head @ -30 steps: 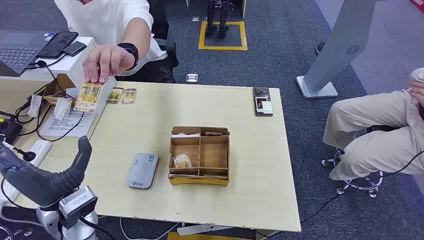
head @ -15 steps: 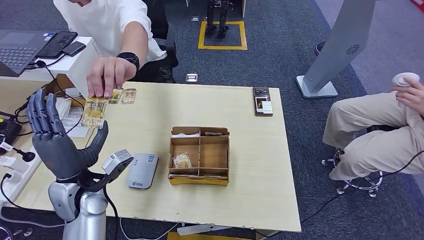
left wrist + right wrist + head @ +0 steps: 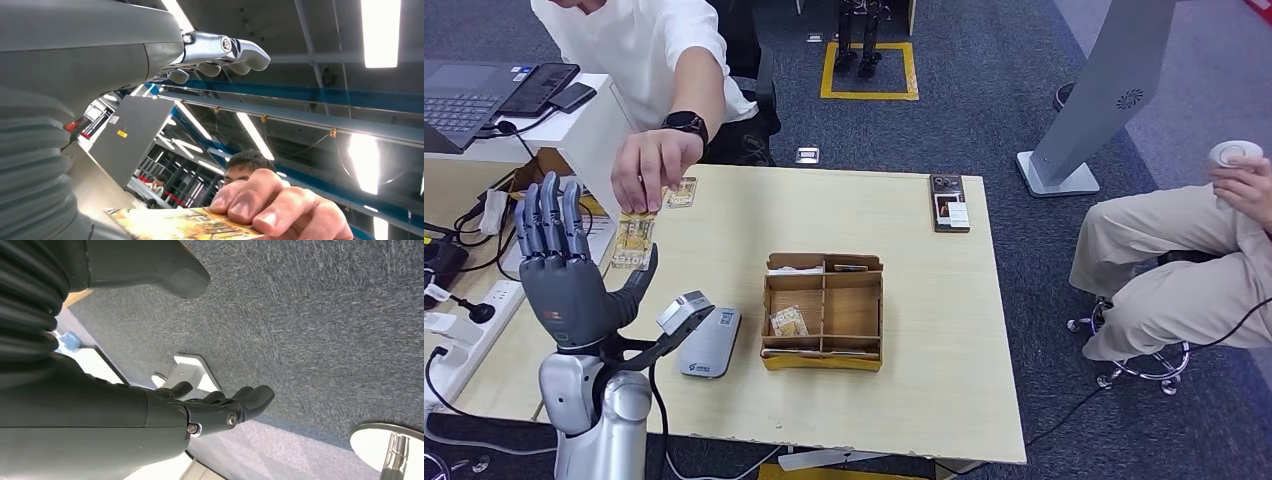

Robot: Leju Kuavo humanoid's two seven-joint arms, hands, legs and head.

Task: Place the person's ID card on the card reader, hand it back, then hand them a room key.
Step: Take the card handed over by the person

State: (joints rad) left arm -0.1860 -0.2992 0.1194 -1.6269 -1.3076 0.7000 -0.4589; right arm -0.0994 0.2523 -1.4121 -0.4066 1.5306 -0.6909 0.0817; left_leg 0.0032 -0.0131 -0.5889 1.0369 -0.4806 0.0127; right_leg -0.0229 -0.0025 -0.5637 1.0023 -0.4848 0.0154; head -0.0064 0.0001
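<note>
Two hands: the left hand (image 3: pixel 564 275) is raised over the table's near-left corner, palm forward, fingers (image 3: pixel 546 215) spread apart and upright, holding nothing; the right hand (image 3: pixel 200 410) hangs above grey carpet, fingers loosely extended and apart, holding nothing.
Card reader (image 3: pixel 709 341): flat grey unit on the table (image 3: pixel 924 390), just to the right of the left hand's wrist.
Box (image 3: pixel 824 312): open divided cardboard tray further right of the reader, a small card in one compartment.
ID card (image 3: pixel 633 241): held by the person's hand (image 3: pixel 652 170) just beside the left hand's index finger, above its thumb; it is not touching the palm. The left wrist view shows the person's fingers pinching its edge.
Spare cards (image 3: pixel 680 192): flat on the table behind the person's hand.
Phone (image 3: pixel 950 202): at the table's far edge, well apart to the right.
</note>
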